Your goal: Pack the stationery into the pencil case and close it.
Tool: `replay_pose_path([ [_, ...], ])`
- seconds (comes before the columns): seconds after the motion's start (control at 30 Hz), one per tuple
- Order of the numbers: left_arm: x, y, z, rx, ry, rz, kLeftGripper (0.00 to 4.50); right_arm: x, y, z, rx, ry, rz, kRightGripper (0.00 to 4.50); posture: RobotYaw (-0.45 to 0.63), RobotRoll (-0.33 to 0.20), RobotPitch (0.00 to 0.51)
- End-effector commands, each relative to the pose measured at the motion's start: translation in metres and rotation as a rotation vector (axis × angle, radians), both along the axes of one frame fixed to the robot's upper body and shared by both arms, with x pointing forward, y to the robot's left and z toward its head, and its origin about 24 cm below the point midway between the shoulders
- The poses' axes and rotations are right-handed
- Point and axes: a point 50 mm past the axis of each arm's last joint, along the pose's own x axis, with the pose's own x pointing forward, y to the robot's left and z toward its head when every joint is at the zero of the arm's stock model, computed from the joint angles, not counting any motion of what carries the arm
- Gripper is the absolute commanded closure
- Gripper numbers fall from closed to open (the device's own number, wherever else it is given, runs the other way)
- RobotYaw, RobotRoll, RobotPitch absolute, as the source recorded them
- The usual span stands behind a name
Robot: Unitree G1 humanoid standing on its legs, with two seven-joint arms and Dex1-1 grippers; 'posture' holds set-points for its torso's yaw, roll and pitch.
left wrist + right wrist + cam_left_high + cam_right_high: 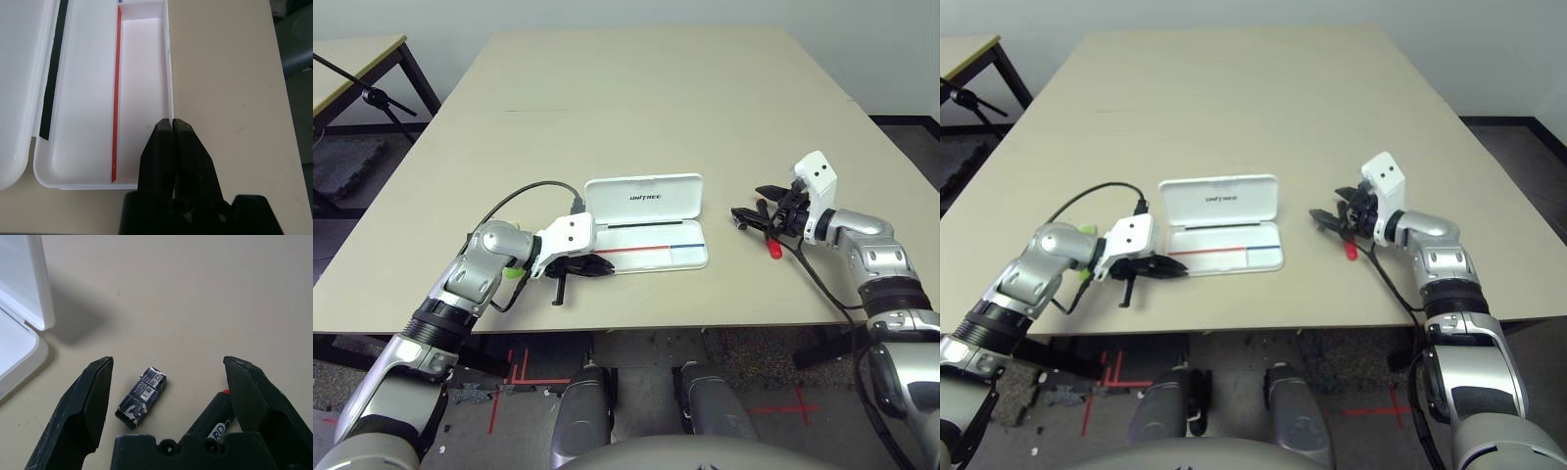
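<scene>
Right wrist view showed the right hand (166,382) spread wide around a small black-and-white block (142,396), perhaps an eraser, long axis toward one o'clock; the open pencil case (19,340) lay at ten o'clock.

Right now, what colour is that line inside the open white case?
Red, turning blue toward one end of the pencil case; left eye view shows both.

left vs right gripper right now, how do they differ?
Left gripper: jaws shut, empty, at the near rim of the open pencil case.
Right gripper: jaws wide open, empty, over bare table to the right of the case, straddling a small black-and-white block, with the red marker by one finger.
Shared: both have black fingers and hold nothing.
</scene>
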Motion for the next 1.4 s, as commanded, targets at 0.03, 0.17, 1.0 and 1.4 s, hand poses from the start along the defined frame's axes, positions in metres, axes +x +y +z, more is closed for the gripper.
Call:
replay_pose_path([
  [0.03,-0.001,0.001,-0.003,0.026,0.002,-0.026,4.47,0.0,0.0,0.002,-0.017,-0.01,0.004,0.0,-0.07,0.0,0.074],
  [0.17,0.0,0.001,-0.004,0.026,-0.011,-0.022,4.47,0.0,-0.001,-0.001,-0.019,-0.005,0.0,0.0,-0.07,0.0,0.074],
  [1.0,-0.015,0.006,0.06,-0.126,-0.146,0.042,0.03,-0.001,-0.005,0.008,-0.023,-0.01,0.033,0.0,-0.04,0.0,0.075],
  [1.4,-0.016,-0.002,0.067,-0.132,-0.139,0.049,0.03,0.002,-0.017,0.046,-0.028,0.047,-0.251,0.0,-0.06,0.0,0.086],
])
